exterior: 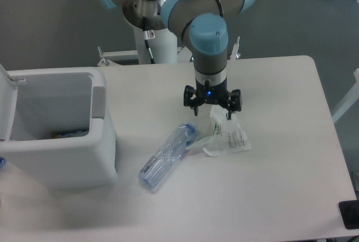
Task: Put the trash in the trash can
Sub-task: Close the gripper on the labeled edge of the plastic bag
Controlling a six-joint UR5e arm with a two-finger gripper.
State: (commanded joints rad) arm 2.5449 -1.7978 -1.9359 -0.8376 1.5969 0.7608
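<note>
Right now I see my gripper (212, 113) over the table (280, 186), pointing straight down, with its blue light lit. Its jaws are spread wide, and the upper end of the wrapper (227, 136) lies below them; I cannot tell whether a fingertip (228, 115) touches the plastic. Nothing is pinched.

From my view the wrapper lies crumpled near the middle of the table, its white label facing up. Just to its left the bottle (167, 158) lies on its side at a slant, blue cap toward the wrapper and base toward the near edge. Cap and wrapper look to be touching or nearly so; I cannot say which.

Well apart from both, the bin (61, 158) stands at the table's left edge, lid swung up and open on its far left side, grey tab facing the bottle. Something blue and yellow shows at its bottom.
</note>
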